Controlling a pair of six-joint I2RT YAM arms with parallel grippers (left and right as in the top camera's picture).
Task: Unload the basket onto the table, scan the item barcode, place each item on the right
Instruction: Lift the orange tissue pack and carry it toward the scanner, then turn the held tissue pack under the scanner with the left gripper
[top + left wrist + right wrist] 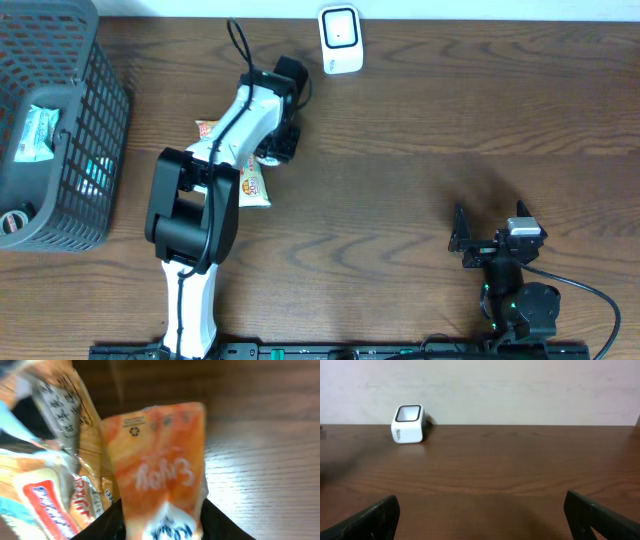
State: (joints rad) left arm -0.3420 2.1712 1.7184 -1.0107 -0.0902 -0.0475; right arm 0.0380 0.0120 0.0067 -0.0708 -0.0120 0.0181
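An orange snack packet [160, 460] stands upright between the black fingers [102, 525] of my left gripper [162, 529]. Both jaws are opening around it, and the view is blurred. From overhead the left gripper [272, 148] hangs over a small pile of snack packets [252, 186] left of centre, and the arm hides the orange packet there. The white barcode scanner [340, 40] stands at the table's far edge; it also shows in the right wrist view as the scanner [408, 423]. My right gripper [485, 240] rests open near the front right, its fingers [377, 520] wide apart over bare wood.
A grey plastic basket [95, 120] with several packets in it stands at the far left. Other wrapped snacks [50, 485] lie beside the orange packet. The table is brown wood [450, 120].
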